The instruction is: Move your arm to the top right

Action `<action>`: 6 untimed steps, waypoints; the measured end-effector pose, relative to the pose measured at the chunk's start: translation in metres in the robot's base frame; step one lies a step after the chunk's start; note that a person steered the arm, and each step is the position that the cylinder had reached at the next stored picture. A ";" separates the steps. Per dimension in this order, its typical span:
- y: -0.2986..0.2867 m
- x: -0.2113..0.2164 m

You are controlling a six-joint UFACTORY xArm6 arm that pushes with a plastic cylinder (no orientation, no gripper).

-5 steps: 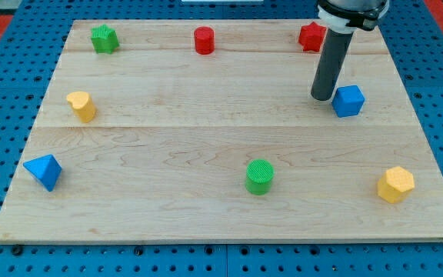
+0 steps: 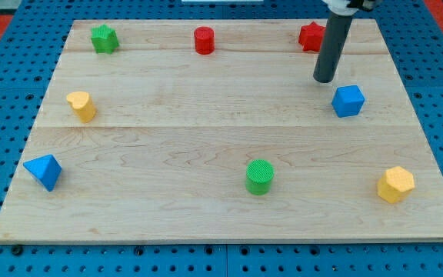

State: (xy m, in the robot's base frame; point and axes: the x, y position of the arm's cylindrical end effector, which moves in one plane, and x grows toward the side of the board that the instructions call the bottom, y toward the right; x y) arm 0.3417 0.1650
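The dark rod's tip (image 2: 325, 80) rests on the wooden worktop (image 2: 206, 138) near the view's top right, just below a red star block (image 2: 309, 36) and up-left of a blue cube (image 2: 348, 101). A red cylinder (image 2: 204, 40), green star (image 2: 104, 38), yellow block (image 2: 81, 106), blue pyramid (image 2: 43, 171), green cylinder (image 2: 259, 177) and yellow hexagon (image 2: 395, 185) lie scattered elsewhere.

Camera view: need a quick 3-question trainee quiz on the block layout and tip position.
1. True or false: my tip touches the blue cube.
2. Which block sits nearest the view's bottom right corner? A) green cylinder B) yellow hexagon C) blue pyramid
3. Fill in: the block partly hidden behind the rod is the red ____.

Key: 1 false, a gap shows between them; 2 B; 3 star.
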 end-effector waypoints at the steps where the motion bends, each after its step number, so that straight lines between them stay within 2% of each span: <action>1: -0.028 -0.001; 2: -0.025 -0.006; 3: 0.042 -0.006; 4: 0.068 -0.045; 5: 0.096 -0.108; 6: 0.046 -0.144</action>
